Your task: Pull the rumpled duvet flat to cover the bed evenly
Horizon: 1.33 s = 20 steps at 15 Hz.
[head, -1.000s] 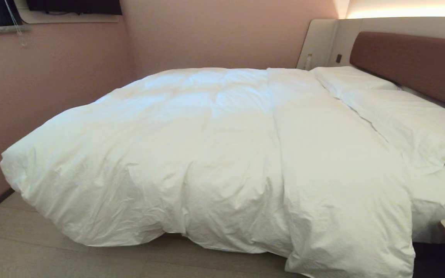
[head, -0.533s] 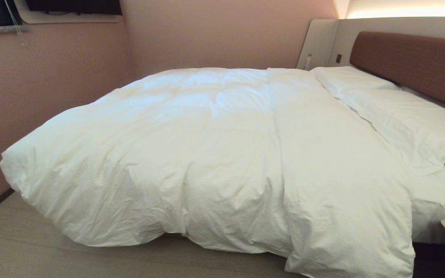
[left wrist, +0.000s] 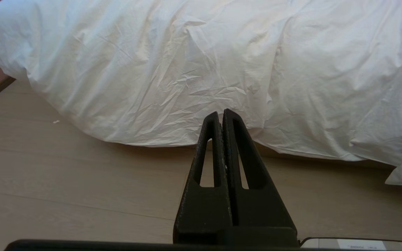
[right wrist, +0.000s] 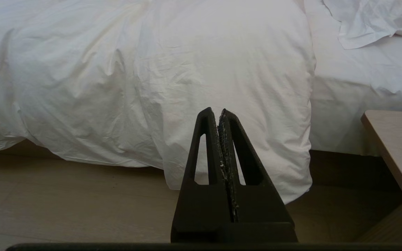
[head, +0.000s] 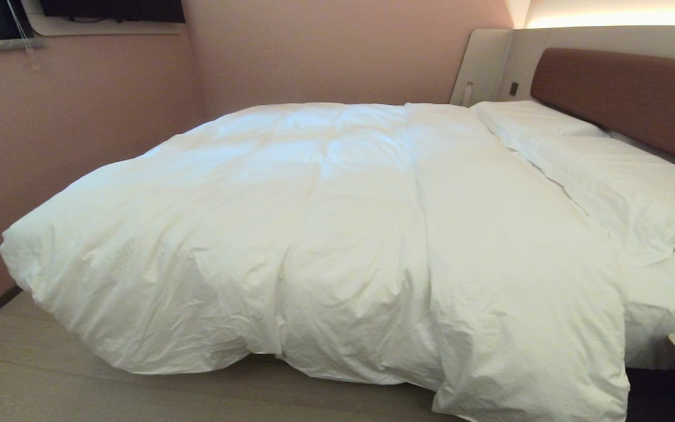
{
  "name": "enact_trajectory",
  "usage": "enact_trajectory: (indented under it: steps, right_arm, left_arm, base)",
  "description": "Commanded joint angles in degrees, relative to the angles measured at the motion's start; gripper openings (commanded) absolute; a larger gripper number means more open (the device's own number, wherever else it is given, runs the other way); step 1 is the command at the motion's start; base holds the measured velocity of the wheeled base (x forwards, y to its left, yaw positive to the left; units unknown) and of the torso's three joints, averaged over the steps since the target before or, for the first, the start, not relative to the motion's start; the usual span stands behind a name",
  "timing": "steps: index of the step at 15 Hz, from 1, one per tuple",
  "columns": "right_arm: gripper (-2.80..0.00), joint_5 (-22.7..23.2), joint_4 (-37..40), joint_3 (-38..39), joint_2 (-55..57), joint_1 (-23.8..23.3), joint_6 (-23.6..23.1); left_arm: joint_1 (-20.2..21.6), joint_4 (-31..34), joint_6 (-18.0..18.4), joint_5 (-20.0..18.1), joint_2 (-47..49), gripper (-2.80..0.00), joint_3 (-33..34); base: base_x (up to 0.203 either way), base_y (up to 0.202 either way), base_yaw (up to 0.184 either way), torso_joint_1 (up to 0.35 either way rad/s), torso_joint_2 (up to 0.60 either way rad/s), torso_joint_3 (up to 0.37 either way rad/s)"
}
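Two pincers, fingers pressed together and holding nothing, point at the duvet [head: 326, 234] draped over the bed [head: 665, 305]: the left pincer [left wrist: 220, 113] and the right pincer [right wrist: 216, 111] sit above the floor [left wrist: 65, 181], apart from its hanging edge.

White duvet [head: 314, 234], brown headboard [head: 624, 94], pink wall [head: 326, 53]

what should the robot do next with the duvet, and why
Probably nothing beyond a small tidy: the duvet already spreads over the bed, though its near-right corner hangs lowest. The left gripper and right gripper are shut, short of it.
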Motion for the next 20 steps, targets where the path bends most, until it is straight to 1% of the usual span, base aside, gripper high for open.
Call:
enact_trajectory:
  steps: [1,20]
  right_arm:
    - [-2.8,0.02,0.0,0.02,0.07,0.02,-0.04]
    - [-2.8,0.02,0.0,0.01,0.07,0.02,-0.04]
  left_arm:
    - [0.0,0.04,0.37,-0.11,0.0,-2.8,0.07]
    - [0.0,0.04,0.02,0.05,0.0,-2.8,-0.02]
  base:
    - [0.0,0.0,0.0,0.0,0.0,0.0]
    - [0.0,0.0,0.0,0.0,0.0,0.0]
